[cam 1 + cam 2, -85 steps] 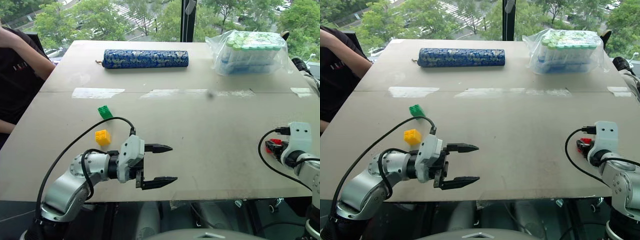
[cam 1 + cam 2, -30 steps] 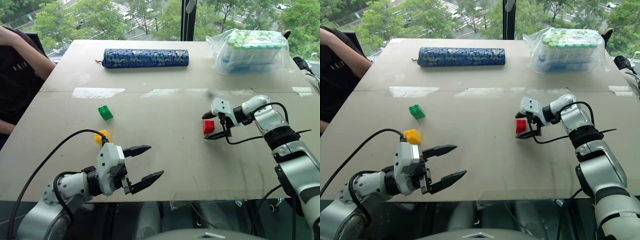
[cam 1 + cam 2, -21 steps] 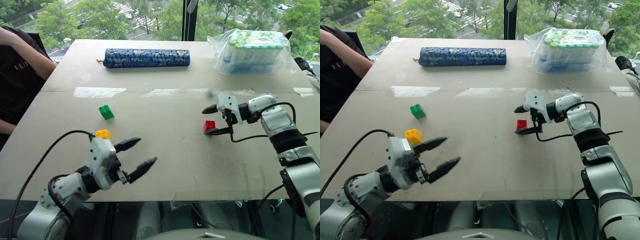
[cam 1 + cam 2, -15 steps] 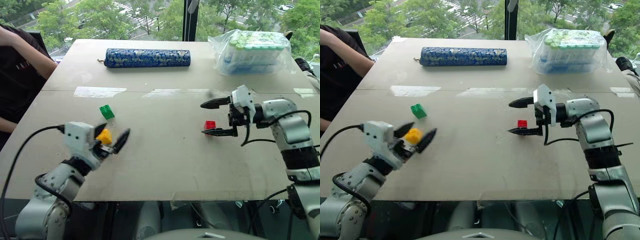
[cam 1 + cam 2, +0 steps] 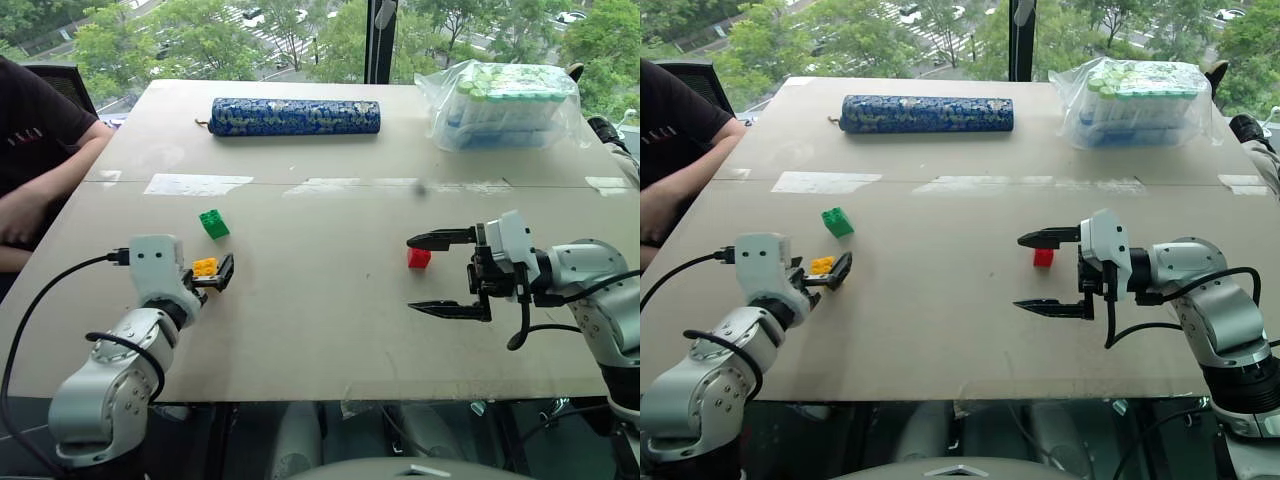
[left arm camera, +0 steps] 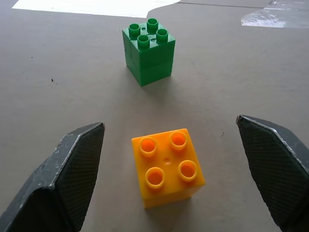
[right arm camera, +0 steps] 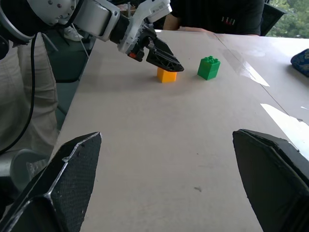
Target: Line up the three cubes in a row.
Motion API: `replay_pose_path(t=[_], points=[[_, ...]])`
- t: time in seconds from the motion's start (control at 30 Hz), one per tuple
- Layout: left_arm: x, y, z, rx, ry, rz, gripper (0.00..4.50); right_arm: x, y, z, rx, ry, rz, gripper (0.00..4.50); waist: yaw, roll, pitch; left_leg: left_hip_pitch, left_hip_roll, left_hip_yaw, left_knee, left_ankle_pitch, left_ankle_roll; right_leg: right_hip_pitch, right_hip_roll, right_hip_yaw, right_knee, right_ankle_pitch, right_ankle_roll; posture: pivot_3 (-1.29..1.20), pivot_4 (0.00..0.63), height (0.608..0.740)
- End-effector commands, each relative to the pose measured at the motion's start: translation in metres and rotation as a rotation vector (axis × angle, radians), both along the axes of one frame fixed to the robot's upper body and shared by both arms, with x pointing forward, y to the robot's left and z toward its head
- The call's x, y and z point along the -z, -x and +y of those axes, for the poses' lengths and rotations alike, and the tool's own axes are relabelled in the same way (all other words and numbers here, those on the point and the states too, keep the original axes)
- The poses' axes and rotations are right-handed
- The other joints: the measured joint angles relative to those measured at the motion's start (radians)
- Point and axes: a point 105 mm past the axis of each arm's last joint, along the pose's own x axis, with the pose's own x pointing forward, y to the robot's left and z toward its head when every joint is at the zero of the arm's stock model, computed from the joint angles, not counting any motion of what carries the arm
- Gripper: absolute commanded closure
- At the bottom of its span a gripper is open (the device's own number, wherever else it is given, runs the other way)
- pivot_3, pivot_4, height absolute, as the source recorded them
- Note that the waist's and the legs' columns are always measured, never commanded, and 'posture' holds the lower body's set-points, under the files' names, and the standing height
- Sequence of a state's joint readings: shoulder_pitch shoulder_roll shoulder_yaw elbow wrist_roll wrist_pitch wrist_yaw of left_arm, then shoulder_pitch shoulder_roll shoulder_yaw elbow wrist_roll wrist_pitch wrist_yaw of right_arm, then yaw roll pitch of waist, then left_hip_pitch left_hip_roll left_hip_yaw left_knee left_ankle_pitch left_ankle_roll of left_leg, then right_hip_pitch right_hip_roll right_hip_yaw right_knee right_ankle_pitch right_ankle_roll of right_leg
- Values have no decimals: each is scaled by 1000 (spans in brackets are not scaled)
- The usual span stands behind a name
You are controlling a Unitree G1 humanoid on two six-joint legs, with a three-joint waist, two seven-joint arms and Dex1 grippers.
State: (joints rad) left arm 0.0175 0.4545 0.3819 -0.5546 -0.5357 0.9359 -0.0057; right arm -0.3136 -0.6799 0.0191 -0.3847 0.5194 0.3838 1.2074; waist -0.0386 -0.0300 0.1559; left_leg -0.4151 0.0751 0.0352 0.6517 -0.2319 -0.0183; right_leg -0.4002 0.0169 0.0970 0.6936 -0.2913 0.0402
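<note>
My left gripper (image 6: 169,159) straddles the yellow cube (image 6: 167,166), fingers spread, untouched; right gripper (image 5: 443,275) spread wide

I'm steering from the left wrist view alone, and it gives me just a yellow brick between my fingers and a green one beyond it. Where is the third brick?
Observer: The red brick stands on the table, far off to the right of the yellow brick and roughly level with it.
Operator: Is the other arm holding it?
Observer: No. The right gripper is open and nothing is clamped in it. The red brick stands free on the table by its farther finger.
Operator: Anything else on my side to watch for?
Observer: A person's arm rests at the table's left edge, to the left of the green brick.
</note>
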Motion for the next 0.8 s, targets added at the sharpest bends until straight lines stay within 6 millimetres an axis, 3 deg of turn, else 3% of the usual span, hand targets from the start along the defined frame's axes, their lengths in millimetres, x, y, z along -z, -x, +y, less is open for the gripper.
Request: replay_pose_path(t=[0.03, 0.17, 0.33, 0.37, 0.4, 0.43, 0.53, 0.63, 0.7, 0.8], points=[[-2, -2, -1, -2, -14, -5, 1577, -9, 5, -4, 14, 3, -60, 0, 0, 0, 0, 0, 0, 0, 0, 0, 0, 0, 0, 0, 0, 0, 0, 0, 150, 740], [-5, -5, -1, 7, -51, -20, 3183, -10, 5, -5, 27, 0, -63, 0, 0, 0, 0, 0, 0, 0, 0, 0, 0, 0, 0, 0, 0, 0, 0, 0, 150, 740], [-9, -7, 5, -15, -56, -42, 3197, -9, 4, -6, 44, -1, -66, 0, 0, -1, 0, 0, 0, -1, 0, 0, 0, 0, 0, 0, 0, 0, 0, 0, 150, 740], [-11, -8, 6, -14, -62, -49, 2180, -9, 3, -6, 45, -1, -67, 0, 0, -1, 0, 0, 0, -1, 0, 0, 0, 0, 0, 0, 0, 0, 0, 0, 150, 740], [-14, -8, 8, -19, -77, -61, 1930, -9, 3, -6, 47, -2, -67, 0, 0, -1, 0, 0, 0, -1, 0, 0, 0, 0, 0, -1, 0, 0, 0, 0, 150, 740], [-17, -9, 9, -23, -89, -71, 1314, -9, 3, -6, 48, -4, -67, 0, 1, -1, 0, 0, 0, -1, 0, 0, 0, 0, 0, -1, 0, 0, 0, 0, 150, 740], [-29, -12, 13, -17, -129, -84, 28, -9, 2, -6, 52, -5, -68, 0, 1, -1, 1, 0, 0, -1, 0, 0, 0, 0, 0, -1, 0, 0, 0, 0, 150, 740], [-44, -20, 14, 9, -174, -80, 28, -9, 2, -7, 52, 0, -66, 0, 1, -1, 1, 0, 0, -2, 0, 0, 0, 0, 0, -1, 0, 0, 0, 0, 150, 740], [-57, -34, 20, 3, -196, -64, 28, -9, 2, -6, 52, 1, -68, 0, 1, -1, 1, 0, 0, -1, 0, 0, 0, 1, 0, -1, 0, 0, 0, 0, 150, 740], [-62, -54, 33, -23, -188, -6, 28, -9, 2, -5, 51, 1, -69, 0, 6, -3, 2, 0, -1, -4, 0, 0, 0, 2, 0, -4, 0, 0, 0, 0, 150, 740]])
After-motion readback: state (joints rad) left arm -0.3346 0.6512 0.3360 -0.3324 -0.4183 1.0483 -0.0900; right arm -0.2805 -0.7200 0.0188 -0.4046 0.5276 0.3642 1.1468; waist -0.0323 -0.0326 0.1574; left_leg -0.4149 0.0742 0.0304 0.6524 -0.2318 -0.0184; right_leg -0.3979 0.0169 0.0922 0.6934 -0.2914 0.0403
